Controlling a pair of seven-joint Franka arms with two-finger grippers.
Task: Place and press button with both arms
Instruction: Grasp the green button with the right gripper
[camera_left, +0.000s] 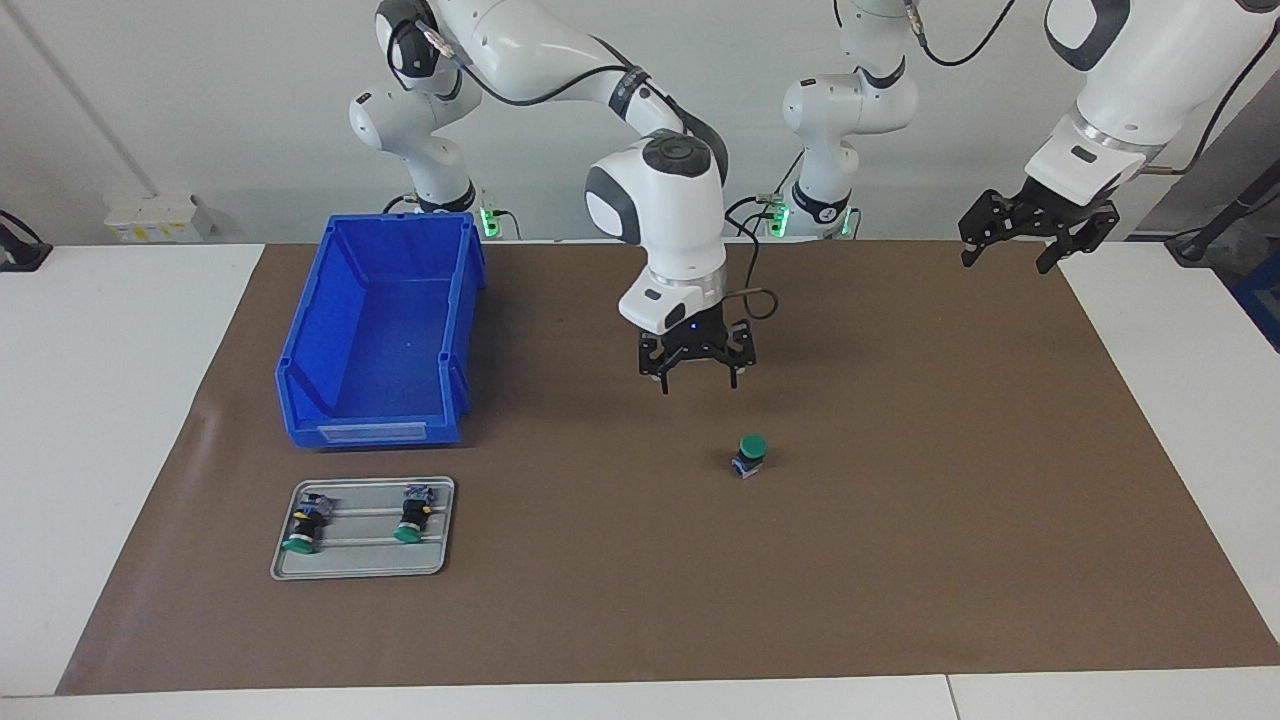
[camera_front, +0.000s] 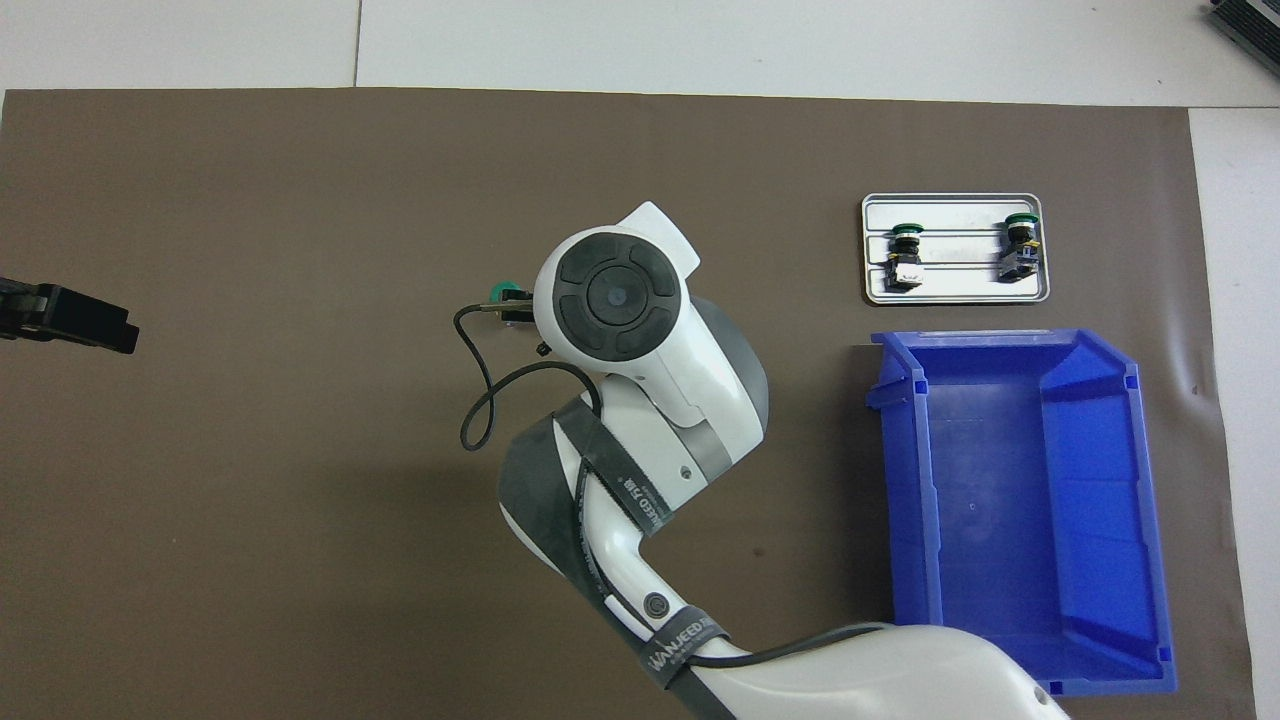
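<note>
One button (camera_left: 750, 456) stands upright on the brown mat, green cap up, in the middle of the table. In the overhead view only its cap edge (camera_front: 501, 293) shows beside the right arm's wrist. My right gripper (camera_left: 699, 380) hangs open and empty in the air over the mat, close beside this button and not touching it. My left gripper (camera_left: 1035, 240) is raised and open over the mat's edge at the left arm's end, and it waits; it also shows in the overhead view (camera_front: 70, 318).
A grey tray (camera_left: 360, 560) (camera_front: 955, 215) holds two more buttons (camera_left: 305, 520) (camera_left: 412, 512) lying on their sides. A blue bin (camera_left: 380, 430) (camera_front: 905, 480) stands beside the tray, nearer to the robots, at the right arm's end.
</note>
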